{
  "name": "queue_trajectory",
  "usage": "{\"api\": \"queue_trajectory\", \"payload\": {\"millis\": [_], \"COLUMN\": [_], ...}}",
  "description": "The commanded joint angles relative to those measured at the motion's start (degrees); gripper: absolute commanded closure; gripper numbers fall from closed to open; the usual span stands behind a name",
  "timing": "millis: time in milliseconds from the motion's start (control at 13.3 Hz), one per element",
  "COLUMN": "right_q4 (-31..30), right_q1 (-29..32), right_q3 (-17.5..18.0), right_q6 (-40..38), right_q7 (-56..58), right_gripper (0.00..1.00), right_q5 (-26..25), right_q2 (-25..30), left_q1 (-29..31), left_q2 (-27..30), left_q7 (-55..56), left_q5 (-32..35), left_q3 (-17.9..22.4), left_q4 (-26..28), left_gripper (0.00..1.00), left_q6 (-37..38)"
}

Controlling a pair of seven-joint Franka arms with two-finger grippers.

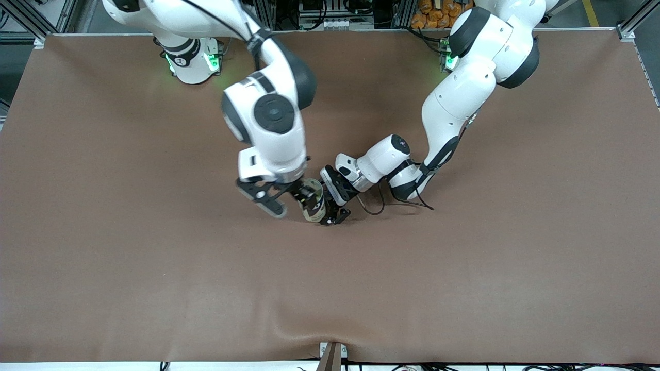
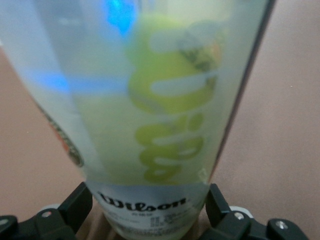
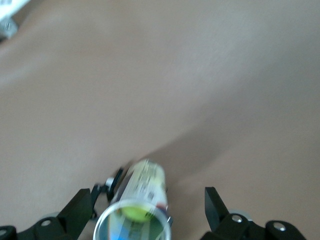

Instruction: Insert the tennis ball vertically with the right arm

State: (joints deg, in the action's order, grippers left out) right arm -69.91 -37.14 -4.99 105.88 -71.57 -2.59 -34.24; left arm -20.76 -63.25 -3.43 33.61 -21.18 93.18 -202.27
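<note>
A clear Wilson ball can stands about upright on the brown table, open mouth up. My left gripper is open around its lower part. In the left wrist view the can fills the frame between the fingers, with a yellow-green tennis ball inside it. My right gripper is open and empty, just above the can's mouth. The right wrist view looks down into the can, with the ball inside and my right gripper spread wide around it.
The brown table mat stretches all round the can. Both arm bases stand at the table's edge farthest from the front camera. A cable hangs from the left wrist down to the mat.
</note>
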Motion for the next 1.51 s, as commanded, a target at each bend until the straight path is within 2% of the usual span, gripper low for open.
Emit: {"api": "queue_trajectory", "payload": {"millis": [0,151,377,603,753,904,1055,1432], "right_q4": [0.0,0.0,0.0,0.1,0.4,3.2,3.8,4.9], "right_q1": [6.6,10.7,17.3,27.0,32.0,36.8,39.1,39.3], "right_q3": [1.1,1.1,1.1,1.0,1.1,1.2,0.9,0.9], "right_q6": [-7.8,-12.5,-15.5,-19.7,-21.6,-21.8,-21.2,-21.2], "right_q7": [8.8,15.7,24.8,37.3,44.7,51.1,57.4,61.5], "right_gripper": [0.0,0.0,0.0,0.0,0.0,0.0,0.0,0.0], "right_q5": [-0.1,0.5,0.6,5.4,5.7,6.3,5.8,6.3], "right_q2": [5.0,7.9,12.7,16.1,16.7,16.4,16.4,16.6], "left_q1": [0.5,0.4,0.4,0.6,1.8,2.0,2.7,3.9], "left_q2": [-0.9,-0.7,-0.5,-0.3,0.0,0.0,1.2,4.4], "left_q7": [0.7,0.8,1.8,1.8,1.4,1.5,1.6,1.8], "left_q5": [1.0,1.0,1.1,1.1,1.2,1.5,1.5,1.5], "left_q3": [-0.3,-0.3,-0.2,-0.2,-0.2,-0.2,-0.3,-0.5], "left_q4": [-0.7,-0.5,0.3,1.6,2.5,3.1,4.9,8.7], "left_gripper": [0.0,0.0,0.0,0.0,0.0,0.0,0.0,0.0], "left_q6": [-1.3,-1.2,-1.2,-1.2,-1.2,-1.2,-1.2,-0.7]}}
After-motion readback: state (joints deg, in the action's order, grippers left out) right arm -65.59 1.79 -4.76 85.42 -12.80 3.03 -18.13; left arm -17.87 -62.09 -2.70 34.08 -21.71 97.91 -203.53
